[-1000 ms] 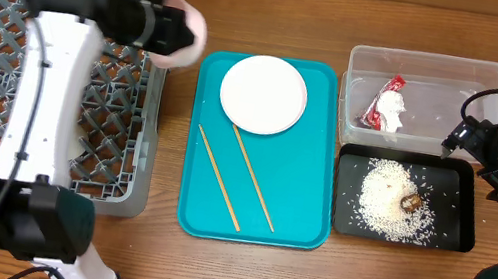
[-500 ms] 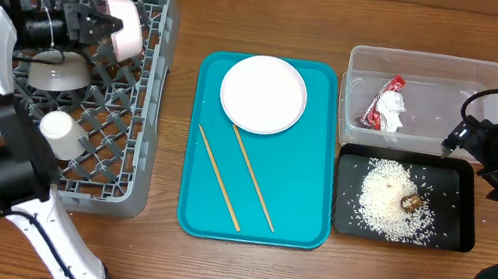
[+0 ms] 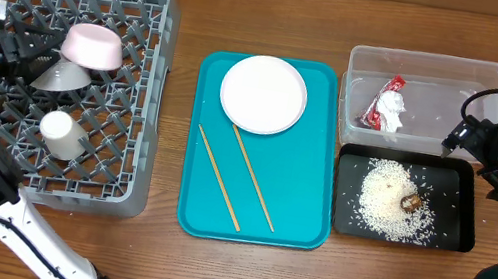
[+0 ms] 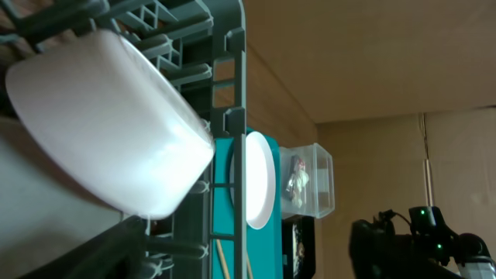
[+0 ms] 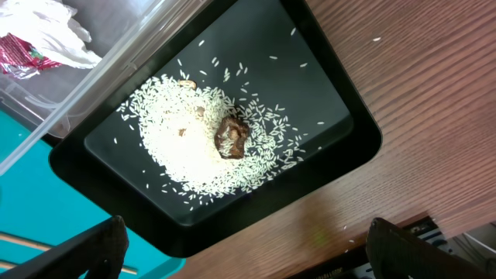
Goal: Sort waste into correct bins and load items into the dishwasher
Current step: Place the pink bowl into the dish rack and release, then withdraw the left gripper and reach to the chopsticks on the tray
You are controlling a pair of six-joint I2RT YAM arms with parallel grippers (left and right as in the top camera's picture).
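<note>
The small dish (image 3: 92,45), pink outside, lies upside down in the dishwasher rack (image 3: 157,94) beside the grey-white bowl (image 3: 62,78) and the cup (image 3: 62,134). My left gripper (image 3: 24,59) stands open just left of the dish (image 4: 108,132), holding nothing. The white plate (image 3: 264,94) and two chopsticks (image 3: 235,176) lie on the teal tray (image 3: 305,200). The red-and-white wrapper (image 3: 386,107) sits in the clear tub (image 3: 430,67). Rice (image 5: 194,147) and a brown scrap (image 5: 231,136) lie in the black tray (image 3: 458,220). My right gripper (image 5: 248,232) hangs open and empty over that tray.
The rack fills the table's left side, and its right wall (image 4: 229,101) stands close to the teal tray. The two bins sit one behind the other at the right. A few stray rice grains lie on the wood (image 5: 376,39) beside the black tray.
The left arm swung from the rack's right edge to its middle, set the pink dish upside down inside and let it go. The right arm has not moved.
</note>
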